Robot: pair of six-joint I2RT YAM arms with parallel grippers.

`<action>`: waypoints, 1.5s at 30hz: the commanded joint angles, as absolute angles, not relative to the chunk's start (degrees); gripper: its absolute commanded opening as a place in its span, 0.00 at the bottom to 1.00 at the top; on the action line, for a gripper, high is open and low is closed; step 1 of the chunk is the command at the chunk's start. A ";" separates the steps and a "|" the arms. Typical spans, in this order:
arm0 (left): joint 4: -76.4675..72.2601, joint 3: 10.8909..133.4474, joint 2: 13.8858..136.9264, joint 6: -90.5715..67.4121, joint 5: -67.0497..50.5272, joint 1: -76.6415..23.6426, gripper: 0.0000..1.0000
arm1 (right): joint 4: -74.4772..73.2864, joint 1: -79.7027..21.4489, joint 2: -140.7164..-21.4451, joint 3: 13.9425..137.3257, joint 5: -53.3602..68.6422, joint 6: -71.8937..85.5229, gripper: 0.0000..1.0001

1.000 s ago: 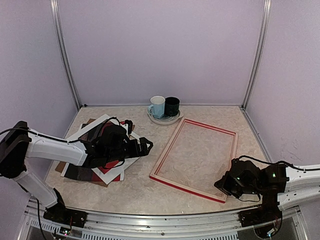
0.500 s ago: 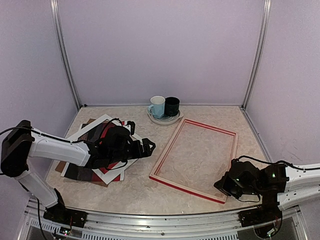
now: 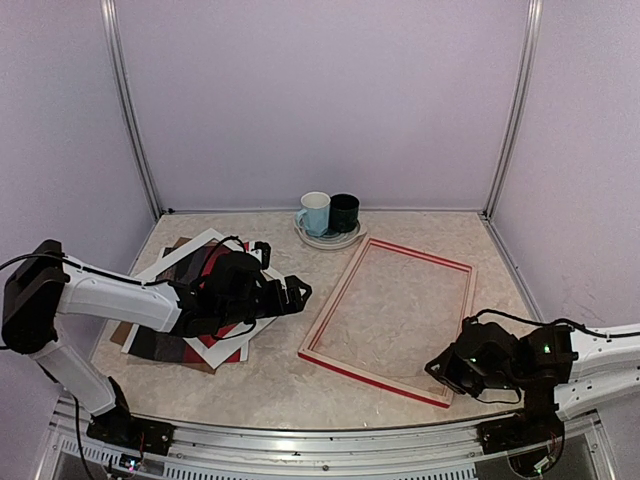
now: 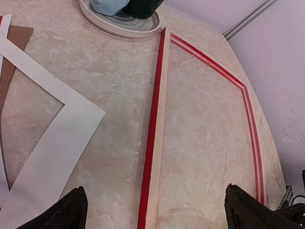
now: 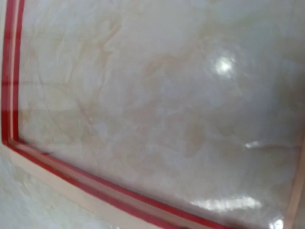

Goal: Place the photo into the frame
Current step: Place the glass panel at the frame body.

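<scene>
Left gripper (image 3: 297,290) gaped wide beside frame (image 4: 155,133); photo (image 3: 210,338) mostly hidden under its arm (right gripper (image 3: 440,366): slightly open, still opening).

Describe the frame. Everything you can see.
The frame is a large thin rectangle, with rails in red and a pale wood look. It lies flat on the marbled table, right of centre, turned askew, its far left corner close to the plate. It holds no picture: the tabletop shows through. Glints inside may be a clear pane; I cannot tell. The right pincer sits at its near right corner, contact unclear.
</scene>
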State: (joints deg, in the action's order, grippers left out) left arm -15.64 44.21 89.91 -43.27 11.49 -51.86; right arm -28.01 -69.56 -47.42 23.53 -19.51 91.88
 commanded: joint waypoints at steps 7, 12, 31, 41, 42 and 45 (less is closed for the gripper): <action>-14.94 45.69 90.64 -42.98 12.48 -52.29 0.99 | -32.37 -70.40 -45.35 24.90 -21.59 91.99 0.43; -14.55 45.96 90.72 -42.81 12.55 -52.29 0.99 | -33.32 -70.40 -44.70 24.72 -21.72 92.24 0.49; -15.18 47.15 93.43 -42.74 11.74 -52.29 0.99 | -36.79 -70.40 -40.08 21.20 -24.23 96.37 0.59; -14.51 51.94 98.41 -40.53 12.00 -52.29 0.99 | -44.55 -70.40 -43.70 27.39 -33.29 94.66 0.71; -14.57 52.67 99.14 -40.12 11.96 -52.27 0.99 | -45.88 -70.33 -43.72 28.36 -35.11 94.65 0.73; -14.05 55.26 101.49 -38.85 11.67 -52.22 0.99 | -49.49 -69.75 -43.47 30.64 -39.54 94.84 0.79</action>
State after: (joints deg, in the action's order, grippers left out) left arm -14.50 51.81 98.70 -41.63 12.01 -51.86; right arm -42.83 -69.76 -43.72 26.83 -30.72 95.09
